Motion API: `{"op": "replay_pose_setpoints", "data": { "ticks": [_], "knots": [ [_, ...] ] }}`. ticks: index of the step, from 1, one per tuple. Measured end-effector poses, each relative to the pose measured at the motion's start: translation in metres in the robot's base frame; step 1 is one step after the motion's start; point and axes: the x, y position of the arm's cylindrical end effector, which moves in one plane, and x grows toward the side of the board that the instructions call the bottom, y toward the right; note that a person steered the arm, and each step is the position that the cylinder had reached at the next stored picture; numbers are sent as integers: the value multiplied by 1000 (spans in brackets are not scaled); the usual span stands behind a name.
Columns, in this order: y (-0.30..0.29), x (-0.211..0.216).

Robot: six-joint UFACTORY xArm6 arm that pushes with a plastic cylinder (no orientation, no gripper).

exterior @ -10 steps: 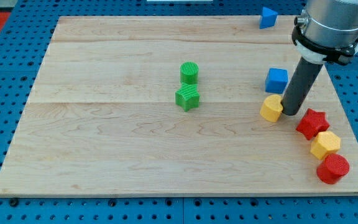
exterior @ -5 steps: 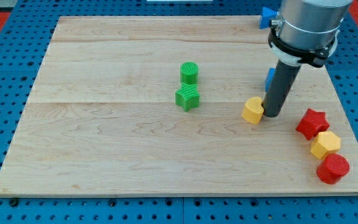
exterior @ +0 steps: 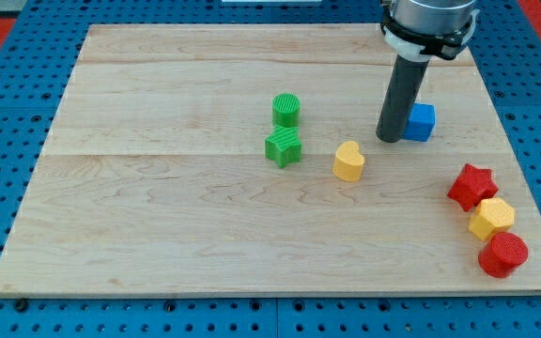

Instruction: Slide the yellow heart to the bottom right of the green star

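Note:
The yellow heart (exterior: 348, 161) lies on the wooden board, to the right of the green star (exterior: 284, 146) and a little lower, with a gap between them. A green cylinder (exterior: 286, 110) stands just above the star. My tip (exterior: 389, 139) rests on the board up and to the right of the heart, apart from it. It stands right beside the left side of a blue cube (exterior: 420, 122).
A red star (exterior: 471, 186), a yellow hexagon block (exterior: 492, 218) and a red cylinder (exterior: 503, 253) sit in a line near the board's right edge (exterior: 524, 169). The robot's arm hides the board's top right corner.
The yellow heart has slid left, toward the green star. My tip pushed it left, then pulled back away from it to beside the blue cube.

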Motion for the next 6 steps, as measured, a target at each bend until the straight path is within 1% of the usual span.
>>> {"op": "replay_pose_setpoints", "data": {
  "ticks": [1,2,3,4,5,6],
  "knots": [
    [-24,32],
    [-51,33],
    [-51,1],
    [-55,-4],
    [-57,15],
    [-84,50]
  ]
}}
